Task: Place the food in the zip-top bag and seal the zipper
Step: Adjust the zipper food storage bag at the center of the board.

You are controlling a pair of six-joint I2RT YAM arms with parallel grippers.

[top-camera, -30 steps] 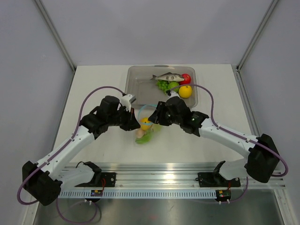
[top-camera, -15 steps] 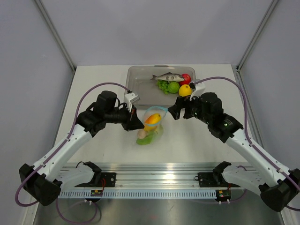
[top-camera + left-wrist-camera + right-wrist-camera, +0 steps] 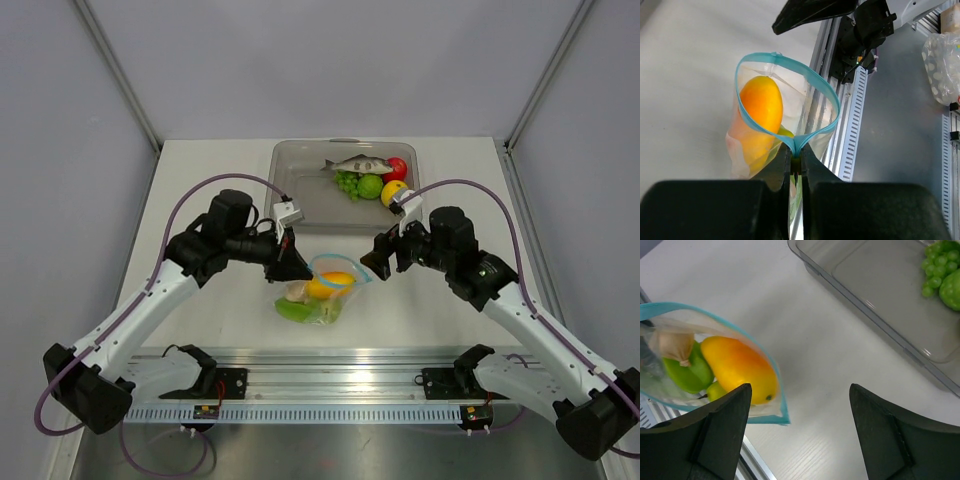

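Left gripper (image 3: 795, 162) is clenched on one end of the zipper (image 3: 760, 56). It pinches both lips there, so the rest bows into an open loop ahead of its tips. The zip-top bag (image 3: 318, 297) sags forward of that claw, over the table (image 3: 470, 155), though contact is unclear. The mango (image 3: 760, 107) and green pieces sit inside. Right gripper (image 3: 799, 405) is released, jaws spread. The bag's free corner is just off its left finger, with bare table ahead. The tray (image 3: 300, 175) rim lies beyond, with grapes (image 3: 935, 270) in it.

Both arms reached inward toward each other, the left tool (image 3: 796, 156) pinched tight on the zipper (image 3: 760, 56), the right tool (image 3: 800, 390) spread wide, holding nothing.
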